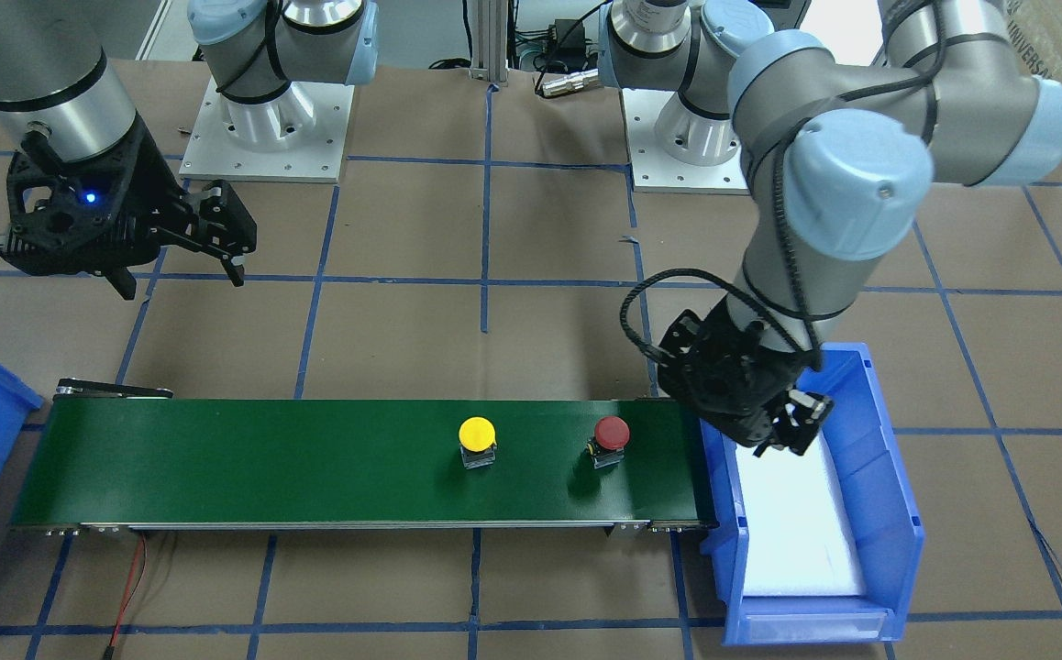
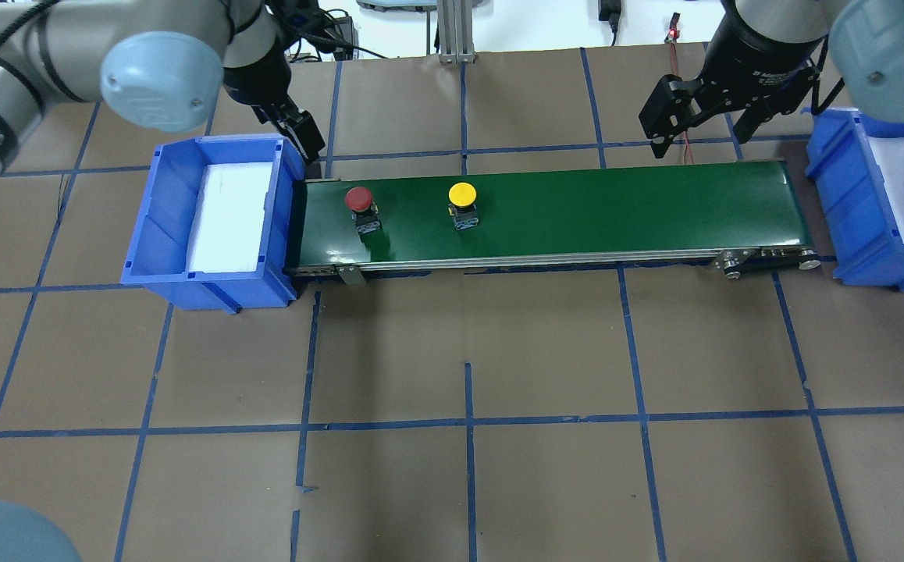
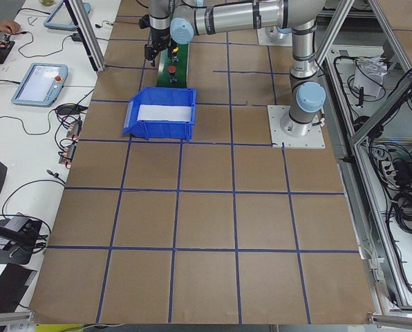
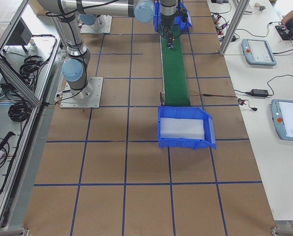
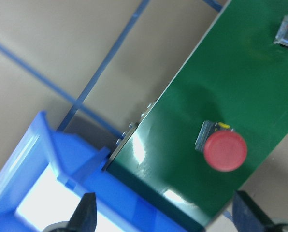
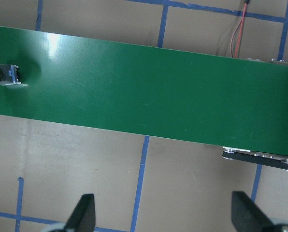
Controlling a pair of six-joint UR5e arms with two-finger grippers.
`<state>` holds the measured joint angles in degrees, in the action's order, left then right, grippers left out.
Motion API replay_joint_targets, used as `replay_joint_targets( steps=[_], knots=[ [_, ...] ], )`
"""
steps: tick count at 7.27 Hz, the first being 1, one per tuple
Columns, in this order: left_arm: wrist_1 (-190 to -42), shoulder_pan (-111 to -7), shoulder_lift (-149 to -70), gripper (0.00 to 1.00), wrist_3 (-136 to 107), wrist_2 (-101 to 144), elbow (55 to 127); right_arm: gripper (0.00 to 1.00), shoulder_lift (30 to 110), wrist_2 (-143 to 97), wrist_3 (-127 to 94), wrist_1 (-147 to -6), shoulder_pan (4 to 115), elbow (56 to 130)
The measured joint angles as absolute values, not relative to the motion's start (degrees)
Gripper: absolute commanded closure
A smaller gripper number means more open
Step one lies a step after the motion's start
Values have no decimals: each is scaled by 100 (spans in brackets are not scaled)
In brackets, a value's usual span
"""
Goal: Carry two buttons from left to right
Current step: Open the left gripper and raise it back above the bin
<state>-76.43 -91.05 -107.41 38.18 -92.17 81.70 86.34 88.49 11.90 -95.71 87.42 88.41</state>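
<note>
Two buttons stand upright on the green conveyor belt (image 2: 592, 212). The red button (image 2: 360, 204) is near the belt's left end, and the yellow button (image 2: 462, 201) is a little further right. My left gripper (image 2: 297, 131) hangs open over the far right corner of the left blue bin (image 2: 210, 143), holding nothing. In its wrist view the red button (image 5: 224, 151) lies ahead between the open fingers (image 5: 87, 212). My right gripper (image 2: 698, 131) is open and empty above the table behind the belt's right end. Its wrist view catches the yellow button (image 6: 1, 73) at the left edge.
A second blue bin (image 2: 833, 160) lined with white foam sits past the belt's right end. A red and black cable (image 1: 130, 587) runs from the belt's end across the brown taped table. Aluminium frame posts and tablets (image 3: 40, 79) line the operators' side.
</note>
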Motion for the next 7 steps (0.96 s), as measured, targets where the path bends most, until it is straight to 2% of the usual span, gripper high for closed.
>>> replay_joint_targets(
  steps=[4,7],
  knots=[
    [-9098,-8416,-9605,0,1774,-9172,8254,0,8623,8834,1204,-9566,8710,8842],
    [-9755,-8433,-9423,0,1068,-8937,8291,0,8630,8844,1204,-9566,8696,8874]
  ],
)
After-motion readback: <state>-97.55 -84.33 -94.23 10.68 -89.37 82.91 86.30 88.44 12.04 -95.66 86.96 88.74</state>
